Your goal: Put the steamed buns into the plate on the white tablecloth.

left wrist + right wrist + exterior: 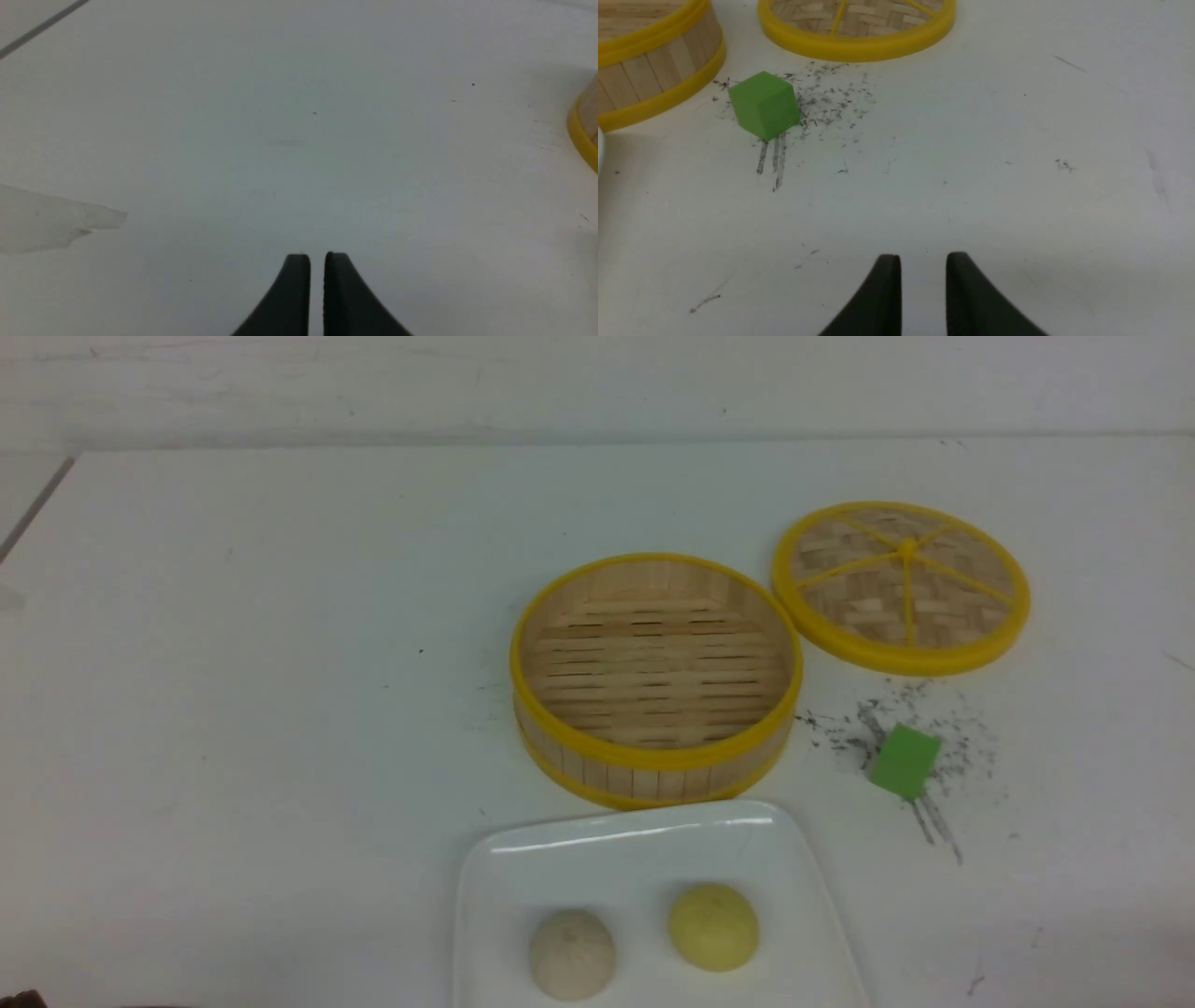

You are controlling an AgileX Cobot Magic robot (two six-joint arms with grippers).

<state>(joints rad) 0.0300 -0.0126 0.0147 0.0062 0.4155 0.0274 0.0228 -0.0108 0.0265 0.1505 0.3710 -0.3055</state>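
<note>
The white plate lies on the white tablecloth at the near centre. Two steamed buns rest in it, apart from each other: a greyish off-white bun on the left and a pale yellow bun on the right. A third bun is not in view. Neither gripper shows in the front view. My left gripper is shut and empty over bare cloth. My right gripper has its jaws a little apart, with nothing between them, over bare cloth near the green cube.
The round yellow-rimmed bamboo steamer stands empty just behind the plate; its edge shows in the left wrist view. Its woven lid lies flat at the right rear. The green cube sits on a patch of dark speckles.
</note>
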